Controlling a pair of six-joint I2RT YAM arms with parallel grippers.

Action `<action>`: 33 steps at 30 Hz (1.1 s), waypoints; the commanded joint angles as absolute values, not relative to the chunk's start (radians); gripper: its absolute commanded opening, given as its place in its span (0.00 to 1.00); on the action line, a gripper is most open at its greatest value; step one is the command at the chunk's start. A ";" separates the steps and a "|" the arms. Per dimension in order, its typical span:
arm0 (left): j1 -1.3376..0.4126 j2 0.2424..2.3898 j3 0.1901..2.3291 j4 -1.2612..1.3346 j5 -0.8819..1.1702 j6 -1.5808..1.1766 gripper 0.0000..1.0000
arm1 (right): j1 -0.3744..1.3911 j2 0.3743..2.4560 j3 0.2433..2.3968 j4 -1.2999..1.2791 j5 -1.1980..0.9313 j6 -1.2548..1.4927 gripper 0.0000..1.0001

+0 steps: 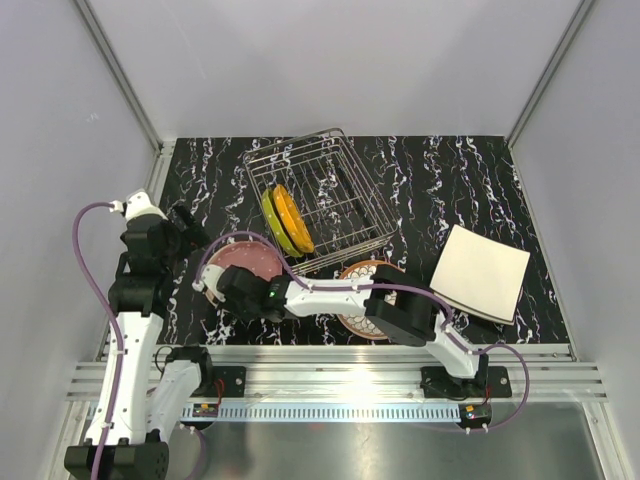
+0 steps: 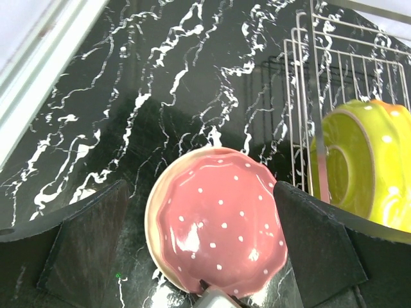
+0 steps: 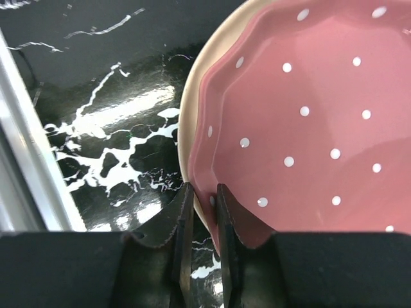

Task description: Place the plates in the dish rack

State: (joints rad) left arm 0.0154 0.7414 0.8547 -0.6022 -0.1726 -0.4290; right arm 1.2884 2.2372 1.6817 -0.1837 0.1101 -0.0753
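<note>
Pink plate (image 3: 302,128): where does it lie?
— Item one: on top of a cream-rimmed plate on the black marbled table (image 1: 450,170), with its near rim between the fingers (image 3: 183,224) of your right gripper (image 3: 204,192). The jaws are drawn narrow, one pad on either side of the rim, pinching it.
— And the other gripper?
— Your left gripper (image 2: 202,247): spread wide, holding nothing. The same plate shows between and beyond its fingers, untouched by them.
— Remaining stock?
— Dish rack (image 1: 325,195): farther out from your right gripper and to its right. The lime-green plate (image 1: 271,222) and orange plate (image 1: 293,220) stand upright inside it, side by side.
Brown-rimmed plate (image 1: 362,270): on the table under your right arm, partly hidden.
Cream square plate (image 1: 480,272): far to that gripper's right, well apart from the rack.
</note>
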 commanded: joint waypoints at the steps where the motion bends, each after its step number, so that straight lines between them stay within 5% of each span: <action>1: 0.015 0.739 0.854 -0.589 -0.247 -0.459 0.99 | 1.293 2.111 1.712 -0.158 0.078 -0.069 0.00; 10: 0.017 0.801 0.885 -0.617 -0.270 -0.500 0.99 | 1.293 1.993 1.687 -0.035 0.092 -0.020 0.00; 24: 0.133 0.888 0.876 -0.721 0.061 -0.610 0.99 | 1.293 1.890 1.554 0.041 0.080 -0.006 0.00; 28: 0.215 0.851 0.833 -0.716 0.109 -0.620 0.99 | 1.298 1.885 1.461 0.032 0.046 0.006 0.42; 33: 0.232 0.847 0.819 -0.712 0.100 -0.624 0.99 | 1.316 1.931 1.453 -0.072 0.060 -0.086 0.54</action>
State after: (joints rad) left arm 0.2222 0.8619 0.8227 -0.7345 0.0608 -0.6128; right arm 1.2942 1.9224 1.4441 -0.0345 0.0647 -0.0250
